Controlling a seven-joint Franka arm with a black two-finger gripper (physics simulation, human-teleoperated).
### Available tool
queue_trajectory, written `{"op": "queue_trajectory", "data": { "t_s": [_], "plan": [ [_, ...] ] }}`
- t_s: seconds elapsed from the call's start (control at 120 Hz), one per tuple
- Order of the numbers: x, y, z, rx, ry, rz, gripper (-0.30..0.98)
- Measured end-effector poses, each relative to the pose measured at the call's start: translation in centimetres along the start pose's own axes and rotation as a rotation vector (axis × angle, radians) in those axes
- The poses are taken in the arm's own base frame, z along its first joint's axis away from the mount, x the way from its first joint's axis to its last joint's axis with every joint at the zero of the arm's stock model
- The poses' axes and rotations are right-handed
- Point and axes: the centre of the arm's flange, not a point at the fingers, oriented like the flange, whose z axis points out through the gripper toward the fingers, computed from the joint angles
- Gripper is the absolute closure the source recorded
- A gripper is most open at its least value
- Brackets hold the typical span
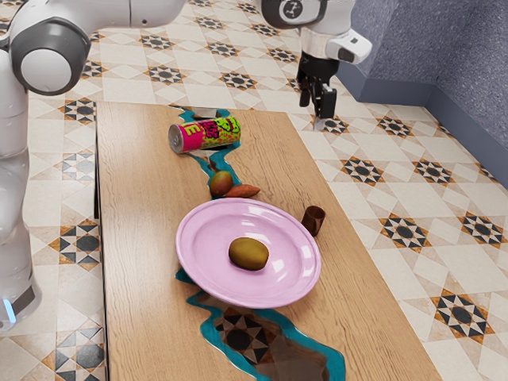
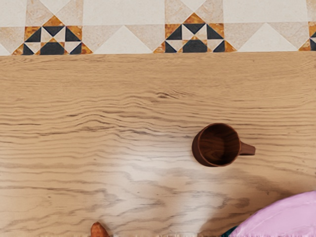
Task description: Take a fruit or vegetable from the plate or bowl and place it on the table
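Note:
High over the table's far edge in the exterior view, my black gripper (image 1: pixel 317 109) hangs open, with a gap between its fingers. The pink plate (image 1: pixel 202 266) stands on the wooden table (image 1: pixel 143 278), with one brownish-green oval fruit (image 1: pixel 248 254) lying in its middle. In the wrist view, part of the plate's rim (image 2: pixel 284 217) and a wide stretch of bare table (image 2: pixel 98 123) lie below my hand. The fruit on the plate is well apart from the gripper.
Beside the plate are a brown mug (image 1: pixel 314 221), a reddish-green mango (image 1: pixel 221 184) and a sweet potato (image 1: pixel 243 191). A colourful can (image 1: pixel 208 134) lies on its side farther back. Teal-edged, see-through patches (image 1: pixel 270 337) cross the tabletop.

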Motion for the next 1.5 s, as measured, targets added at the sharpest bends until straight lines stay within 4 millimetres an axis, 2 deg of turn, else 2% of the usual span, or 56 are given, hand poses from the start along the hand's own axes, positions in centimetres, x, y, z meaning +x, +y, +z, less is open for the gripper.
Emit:
{"op": "queue_trajectory", "data": {
  "t_s": [0.108,0.275,0.383,0.467,0.558,0.633,0.758,0.817,1.008,1.175,1.258,1.5],
  "plan": [
    [-0.1,0.2,0.1,-0.002,-0.013,0.000,0.00],
    [-0.9,-1.4,-0.6,0.002,-0.050,-0.011,0.00],
    [-2.6,-1.5,-1.6,0.004,-0.088,0.034,0.00],
    [-7.1,-0.2,0.2,-0.018,-0.146,0.092,0.00],
    [-10.5,3.5,3.4,-0.076,-0.192,0.186,0.00],
    [-12.2,5.0,6.7,-0.129,-0.219,0.221,0.00],
    [-13.4,9.9,8.2,-0.163,-0.196,0.327,0.00],
    [-14.2,11.2,8.9,-0.166,-0.190,0.362,0.00],
    [-15.8,12.9,12.5,-0.168,-0.191,0.444,0.00],
    [-16.4,13.5,13.0,-0.180,-0.177,0.488,0.00],
    [-16.7,13.8,14.2,-0.176,-0.176,0.511,0.00],
    [-16.4,15.0,15.3,-0.184,-0.150,0.562,0.00]
  ]
}}
